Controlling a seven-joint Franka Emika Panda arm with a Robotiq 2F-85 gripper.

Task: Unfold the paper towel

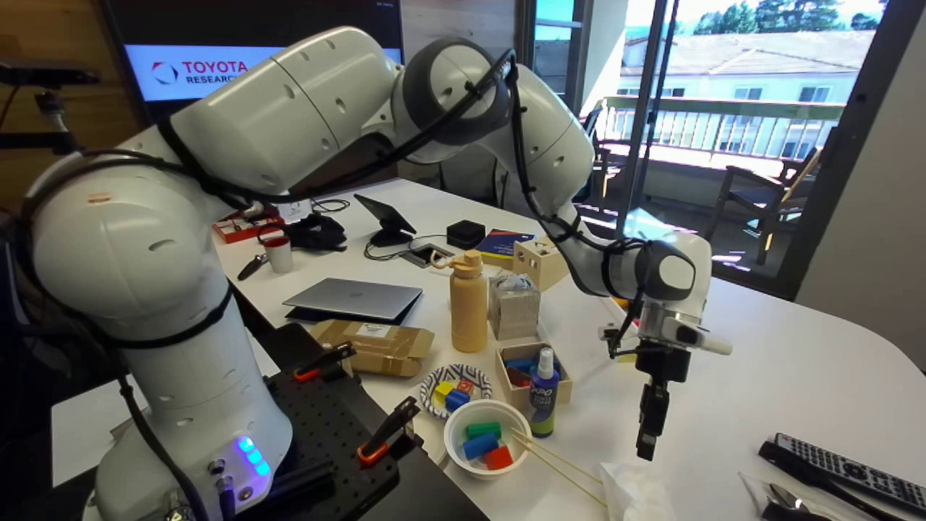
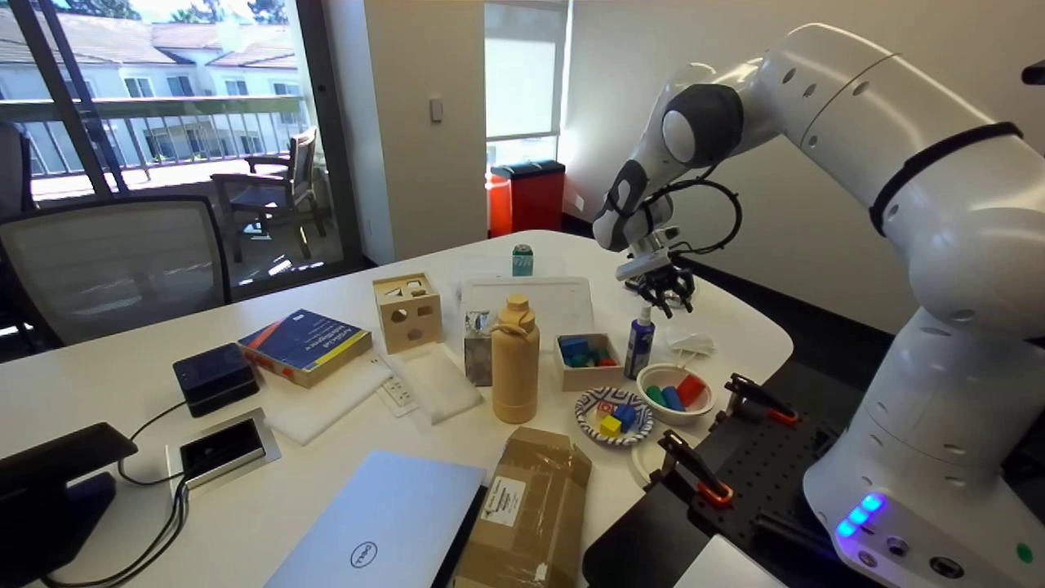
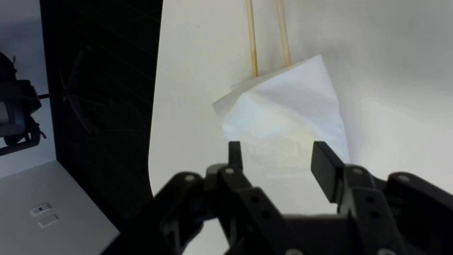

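Exterior views, both of them, show a broad white table (image 1: 767,362) with rounded corners. Next in size comes the robot arm (image 1: 325,94), which stands at one edge of the table and stretches out above it. A silver laptop (image 2: 392,506) lies toward that same edge, and just beside it is a brown cardboard package (image 1: 394,353). Farther in from the edge, a tan drinking bottle (image 1: 469,311) stands upright. Then comes the gripper (image 3: 277,157), pointing down near the rounded corner where the arm's edge ends; its two fingers (image 3: 327,170) stand apart, with a plain gap between them in the wrist view. A wooden box (image 2: 589,378) stands in from the arm's edge, while a white bowl (image 1: 456,440) sits closer to that edge, with a patterned plate (image 2: 586,415) just beside the bowl. The white paper towel (image 3: 283,113) lies on the table near that rounded corner, just in from the arm's edge, creased and partly folded over itself; in an exterior view a gap shows between it and the gripper (image 2: 678,311) above. Beside the box a purple spray bottle (image 1: 543,398) stands upright. Two thin wooden sticks (image 3: 252,39) run from the bowl's rim to the edge of the paper towel; whether their ends lie under it I cannot tell. Smallest come a green block (image 1: 483,430), a blue block (image 1: 481,446) and a red block (image 1: 499,457), all in the bowl.
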